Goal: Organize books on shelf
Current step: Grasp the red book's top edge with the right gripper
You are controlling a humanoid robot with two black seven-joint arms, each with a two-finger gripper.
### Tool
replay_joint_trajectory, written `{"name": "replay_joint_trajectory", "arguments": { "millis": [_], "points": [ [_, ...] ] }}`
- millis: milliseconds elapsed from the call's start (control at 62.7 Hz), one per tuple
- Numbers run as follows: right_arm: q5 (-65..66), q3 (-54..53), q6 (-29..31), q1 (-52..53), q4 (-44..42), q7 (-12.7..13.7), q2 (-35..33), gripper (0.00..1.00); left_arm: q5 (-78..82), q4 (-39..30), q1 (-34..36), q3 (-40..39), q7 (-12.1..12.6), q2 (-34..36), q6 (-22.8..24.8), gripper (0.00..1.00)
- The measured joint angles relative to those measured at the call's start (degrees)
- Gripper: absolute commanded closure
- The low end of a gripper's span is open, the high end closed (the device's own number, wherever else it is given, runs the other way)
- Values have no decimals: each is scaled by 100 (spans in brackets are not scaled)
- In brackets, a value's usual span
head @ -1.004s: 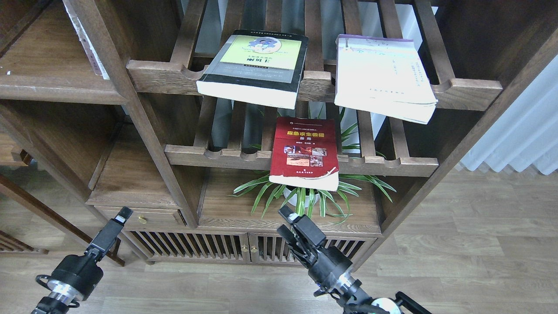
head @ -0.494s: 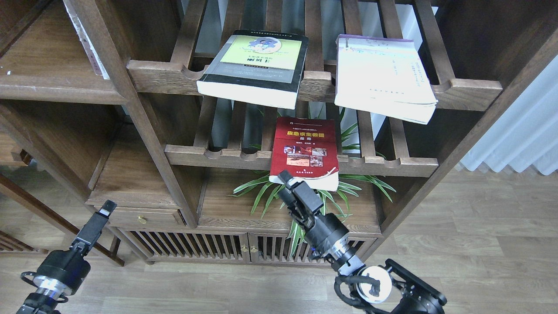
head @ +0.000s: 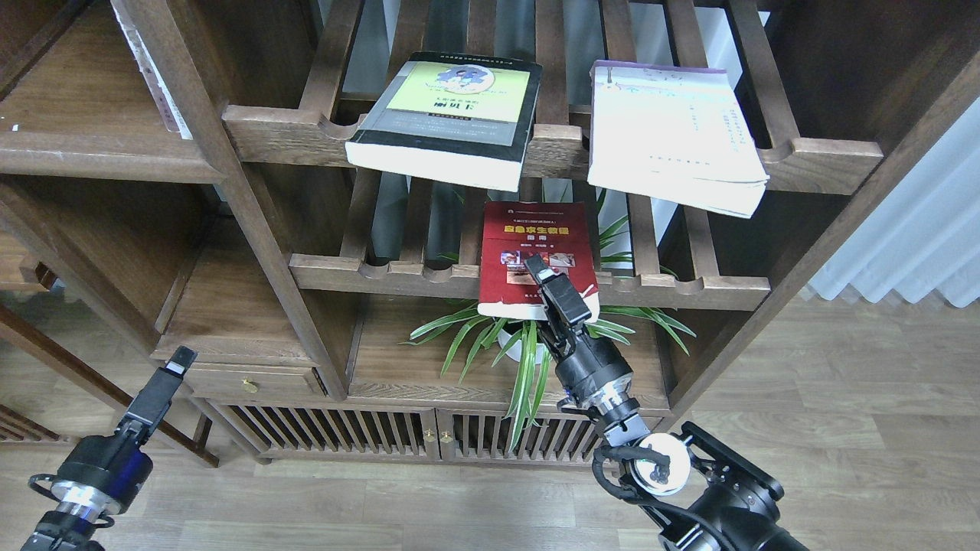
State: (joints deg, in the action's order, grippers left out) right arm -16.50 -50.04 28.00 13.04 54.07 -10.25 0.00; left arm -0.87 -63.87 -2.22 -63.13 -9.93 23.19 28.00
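The red book (head: 536, 237) lies flat on the lower slatted rack (head: 689, 291), its front edge overhanging. My right gripper (head: 555, 295) is at that front edge. One finger (head: 547, 279) lies on the cover and the other is hidden under the book, so I cannot tell if the gripper is clamped. The thick yellow-green book (head: 448, 115) and the pale white book (head: 670, 134) lie on the upper slatted rack (head: 827, 164), both overhanging. A solid dark-brown shelf board (head: 84, 157) is at the upper left. My left gripper (head: 172, 366) hangs low at the left, empty and seen too narrow to read.
A potted spider plant (head: 528, 344) stands on the board under the red book, right beside my right wrist. A thick bookcase post (head: 253, 222) divides the left bays from the racks. A thin white item (head: 157, 76) leans at the upper left. A slatted cabinet (head: 344, 436) is below.
My right gripper rose from in front of the cabinet to the red book's front edge, and the book shifted slightly back and up. My left gripper rose a little to the left.
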Motion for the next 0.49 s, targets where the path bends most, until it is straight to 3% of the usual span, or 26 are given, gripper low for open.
{"name": "replay_joint_trajectory", "arguments": {
  "millis": [64,128,287,494],
  "points": [
    [-40,-12,0,-49,-1,0,0,79,0,21,6,-6,0,0,0,0],
    [-107,-45,0,-102,-1,0,0,87,0,29,9,-8,0,-5,0,0],
    [-263,-98,0,-226,13,21,0,94,0,39,11,-8,0,-8,0,0],
    [-248,-1,4,-471,134,89,0,95,-3,40,6,-4,0,-8,0,0]
  ]
}}
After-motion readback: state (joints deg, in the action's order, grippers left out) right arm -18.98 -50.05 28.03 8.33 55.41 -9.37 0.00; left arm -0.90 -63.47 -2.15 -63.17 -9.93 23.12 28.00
